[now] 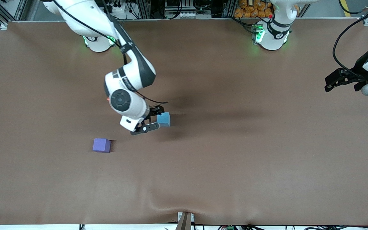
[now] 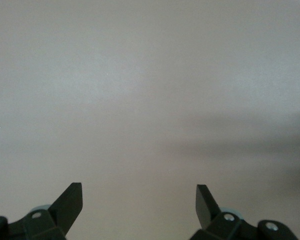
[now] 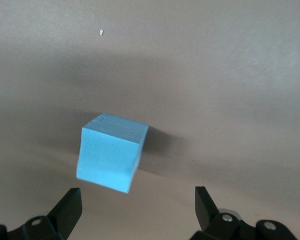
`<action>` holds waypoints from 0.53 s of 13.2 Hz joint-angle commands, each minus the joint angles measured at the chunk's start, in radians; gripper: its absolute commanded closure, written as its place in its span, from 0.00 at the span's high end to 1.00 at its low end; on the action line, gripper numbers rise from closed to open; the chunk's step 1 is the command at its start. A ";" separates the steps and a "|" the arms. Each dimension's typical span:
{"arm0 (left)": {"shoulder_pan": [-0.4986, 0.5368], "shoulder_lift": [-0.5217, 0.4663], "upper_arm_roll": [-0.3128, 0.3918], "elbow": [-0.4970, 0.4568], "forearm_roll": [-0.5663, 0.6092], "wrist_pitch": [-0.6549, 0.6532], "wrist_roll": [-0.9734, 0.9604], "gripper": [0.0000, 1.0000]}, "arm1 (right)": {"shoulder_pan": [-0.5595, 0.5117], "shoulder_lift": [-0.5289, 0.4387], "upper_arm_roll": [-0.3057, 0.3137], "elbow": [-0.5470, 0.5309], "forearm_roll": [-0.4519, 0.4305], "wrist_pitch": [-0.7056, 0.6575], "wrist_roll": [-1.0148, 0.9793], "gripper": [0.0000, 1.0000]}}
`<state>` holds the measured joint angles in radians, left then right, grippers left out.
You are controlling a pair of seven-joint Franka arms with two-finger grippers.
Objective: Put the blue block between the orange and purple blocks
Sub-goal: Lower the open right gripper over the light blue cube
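The blue block (image 1: 164, 119) (image 3: 110, 155) sits on the brown table, about mid-table. My right gripper (image 1: 155, 118) (image 3: 137, 195) hangs low beside it, open. The cube lies just ahead of the fingertips, not between them. The purple block (image 1: 101, 145) rests nearer the front camera, toward the right arm's end. Of the orange block, only a small orange sliver (image 1: 108, 99) shows at the edge of the right arm's wrist; the rest is hidden. My left gripper (image 1: 327, 83) (image 2: 138, 192) waits open and empty over the table at the left arm's end.
A brown cloth (image 1: 235, 159) covers the whole table and ripples near the front edge (image 1: 158, 198). Both arm bases (image 1: 272, 35) stand along the edge farthest from the front camera.
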<state>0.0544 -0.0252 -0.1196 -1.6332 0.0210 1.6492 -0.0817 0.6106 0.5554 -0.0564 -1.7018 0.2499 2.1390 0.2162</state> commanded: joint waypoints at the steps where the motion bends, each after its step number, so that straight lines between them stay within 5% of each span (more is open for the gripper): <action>1: 0.004 -0.016 -0.008 -0.002 -0.019 -0.006 0.002 1.00 | 0.043 0.024 -0.006 -0.010 0.011 0.048 0.096 1.00; 7: 0.007 -0.022 -0.037 -0.002 -0.030 -0.014 -0.023 1.00 | 0.058 0.064 -0.008 -0.004 -0.003 0.113 0.106 1.00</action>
<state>0.0531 -0.0252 -0.1530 -1.6320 0.0079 1.6489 -0.0985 0.6655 0.6085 -0.0584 -1.7089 0.2498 2.2344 0.3104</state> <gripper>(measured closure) 0.000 0.000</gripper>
